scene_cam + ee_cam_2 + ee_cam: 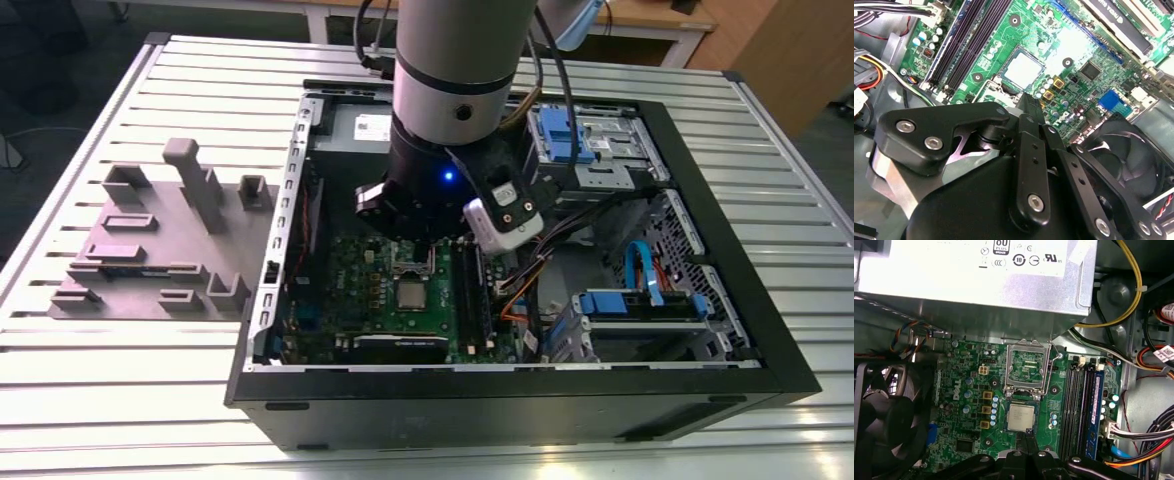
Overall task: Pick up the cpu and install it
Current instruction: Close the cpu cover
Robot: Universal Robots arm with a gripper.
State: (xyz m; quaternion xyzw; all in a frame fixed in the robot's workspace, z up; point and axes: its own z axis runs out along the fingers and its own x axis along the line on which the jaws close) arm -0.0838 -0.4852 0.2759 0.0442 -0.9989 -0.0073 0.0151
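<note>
one cpu [1020, 417] lies just beside closed jaws.

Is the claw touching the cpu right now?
Cannot tell. In the first wrist view the claw meets the cpu at its edge, but its height above it is unclear.

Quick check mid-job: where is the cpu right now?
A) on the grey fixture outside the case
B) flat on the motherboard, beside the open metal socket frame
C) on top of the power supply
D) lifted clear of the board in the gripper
B: in the first wrist view the cpu lies flat on the motherboard, beside the open socket frame, with the gripper close by its edge.
</note>
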